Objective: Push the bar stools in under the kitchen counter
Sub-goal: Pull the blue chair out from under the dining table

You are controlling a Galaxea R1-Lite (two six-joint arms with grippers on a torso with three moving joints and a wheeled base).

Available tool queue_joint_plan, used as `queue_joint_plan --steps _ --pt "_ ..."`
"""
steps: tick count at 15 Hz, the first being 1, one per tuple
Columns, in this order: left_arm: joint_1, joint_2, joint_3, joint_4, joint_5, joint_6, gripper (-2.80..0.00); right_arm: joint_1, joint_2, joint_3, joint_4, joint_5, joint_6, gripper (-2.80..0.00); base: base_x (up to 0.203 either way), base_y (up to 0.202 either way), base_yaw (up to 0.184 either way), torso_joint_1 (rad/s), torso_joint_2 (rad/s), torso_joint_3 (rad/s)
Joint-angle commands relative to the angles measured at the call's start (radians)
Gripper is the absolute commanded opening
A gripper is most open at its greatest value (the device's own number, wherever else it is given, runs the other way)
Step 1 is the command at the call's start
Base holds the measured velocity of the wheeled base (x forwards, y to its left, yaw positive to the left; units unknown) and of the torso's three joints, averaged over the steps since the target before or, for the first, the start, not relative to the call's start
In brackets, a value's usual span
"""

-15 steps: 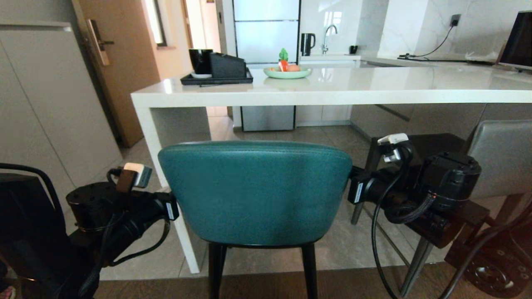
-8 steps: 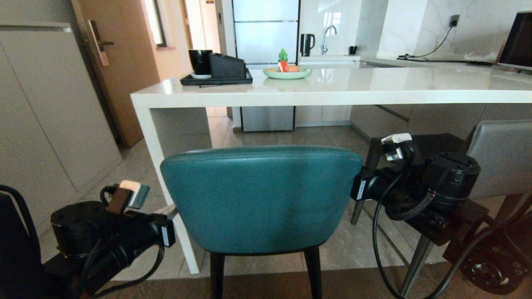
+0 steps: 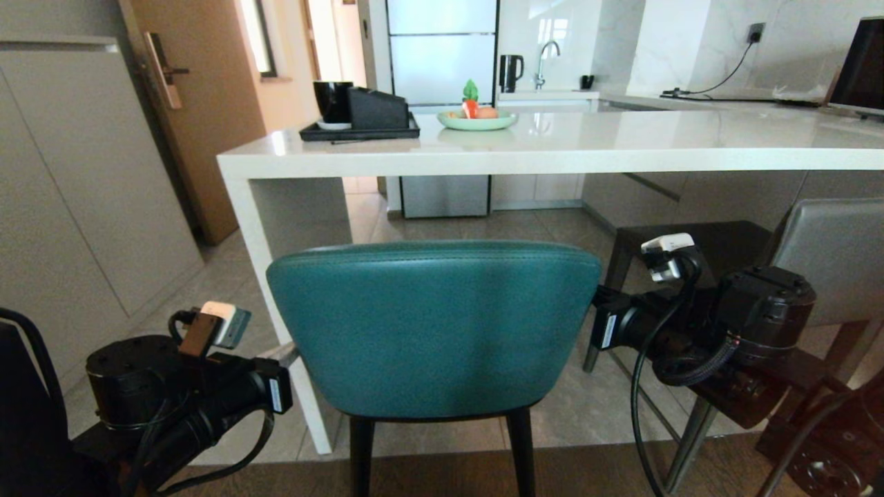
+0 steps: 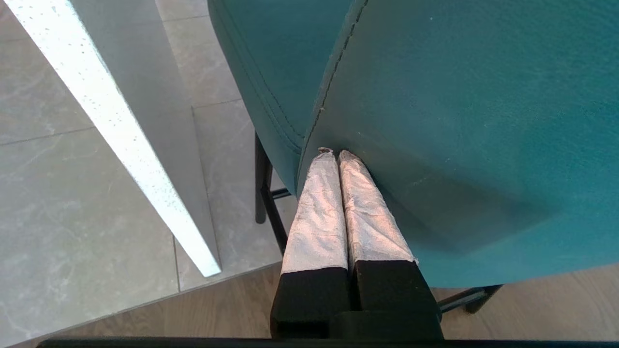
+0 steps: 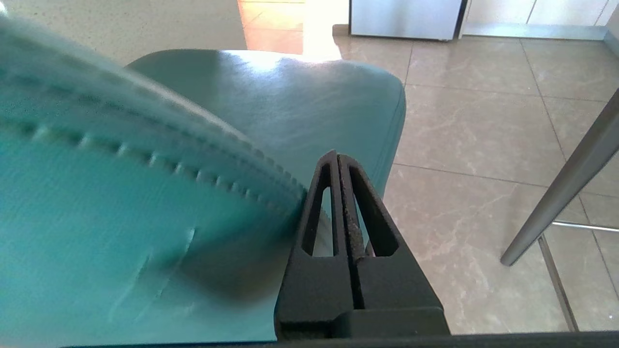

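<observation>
The teal bar stool [image 3: 431, 328] stands just in front of the white kitchen counter [image 3: 552, 148], beside its side panel leg [image 3: 266, 262]. The back of the grey stool [image 3: 839, 255] shows at the right, under the counter edge. My left gripper [image 4: 333, 153] is shut, and its tape-wrapped fingertips press on the teal back [image 4: 459, 121] near the side seam. My right gripper [image 5: 337, 157] is shut too, lying against the other side edge of the teal back [image 5: 121, 232]. In the head view both arms flank the stool, and their fingers show at the side edges of its back.
On the counter stand a black tray [image 3: 359, 131] with a mug and a box, and a green plate [image 3: 476, 121] of fruit. A dark seat [image 3: 704, 238] sits under the counter at the right. Grey cabinets [image 3: 83, 193] line the left wall.
The teal back has shifted a little right and lower in view. My left arm has dropped lower beside it. My right arm has moved slightly down and right.
</observation>
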Motion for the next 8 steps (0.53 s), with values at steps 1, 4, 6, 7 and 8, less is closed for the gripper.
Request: queue_joint_plan --steps 1,4,6,7,8 --pt "0.006 0.003 -0.006 -0.017 0.003 -0.001 -2.80 -0.008 -0.011 0.002 -0.009 0.002 0.001 -2.80 0.000 0.000 0.000 0.000 0.00 0.000" --pt "0.086 0.004 -0.028 -0.017 -0.006 0.000 -2.80 -0.084 -0.015 -0.002 -0.009 0.015 0.001 -2.80 0.000 0.000 0.000 0.000 0.00 0.000" --pt "0.154 0.024 -0.056 -0.017 -0.019 0.002 -2.80 -0.151 -0.026 0.008 -0.009 0.055 0.001 -2.80 0.000 0.000 0.000 0.000 0.00 0.000" --pt "0.187 0.030 -0.061 -0.017 -0.042 0.002 -2.80 -0.189 -0.042 0.028 -0.009 0.114 0.001 -2.80 0.000 0.000 0.000 0.000 0.00 0.000" --pt "0.214 0.033 -0.062 -0.017 -0.084 0.002 -2.80 -0.219 -0.049 0.039 -0.009 0.149 0.001 -2.80 0.000 0.000 0.000 0.000 0.00 0.000"
